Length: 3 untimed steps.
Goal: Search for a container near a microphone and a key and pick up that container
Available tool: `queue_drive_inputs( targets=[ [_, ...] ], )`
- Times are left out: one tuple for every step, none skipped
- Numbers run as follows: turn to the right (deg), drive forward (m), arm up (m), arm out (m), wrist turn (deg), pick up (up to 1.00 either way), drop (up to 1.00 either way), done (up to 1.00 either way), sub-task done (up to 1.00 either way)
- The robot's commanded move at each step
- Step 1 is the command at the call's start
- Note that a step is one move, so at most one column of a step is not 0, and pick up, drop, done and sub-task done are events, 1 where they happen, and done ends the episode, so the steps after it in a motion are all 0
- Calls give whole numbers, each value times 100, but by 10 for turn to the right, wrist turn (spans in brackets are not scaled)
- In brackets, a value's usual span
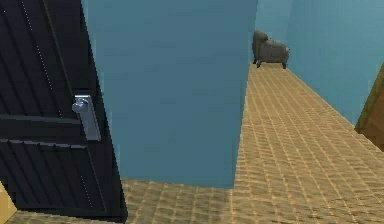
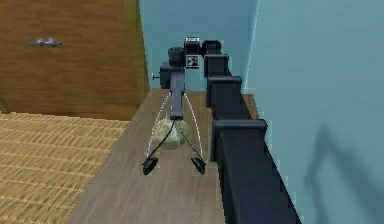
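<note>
Fwd view: black door [image 1: 50,120] takes 9 o'clock, silver handle [image 1: 86,115] near its right edge. Teal wall [image 1: 170,90] blocks 12, its corner edge dropping toward 5. Open lane on woven floor [image 1: 290,150] from 5 up to 1, w/ a grey armchair [image 1: 270,48] at the far end. Brown panel [image 1: 373,120] at the 3 o'clock edge narrows the lane there.

Arm side view: arm [image 2: 235,130] runs from 5 up to 12. Gripper [image 2: 174,166] hangs beside its tip, thin fingers [image 2: 160,130] splaying down to centre. Pale roundish blob [image 2: 179,137] between the fingers, over brown boards [image 2: 115,185]. Too small to say if it's the container, or if it's off the ground. Can't tell whether the gripper grasps anything. Wood door [image 2: 70,60] at 10. Blue wall [image 2: 320,80] at 3, just beside the arm. Free room at 7–8.
</note>
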Motion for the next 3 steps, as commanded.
queue_drive_inputs(
  targets=[
    [0, 0, 0, 0, 450, 0, 0, 0, 0],
    [0, 0, 0, 0, 450, 0, 0, 0, 0],
    [0, 0, 0, 0, 450, 0, 0, 0, 0]
  ],
)
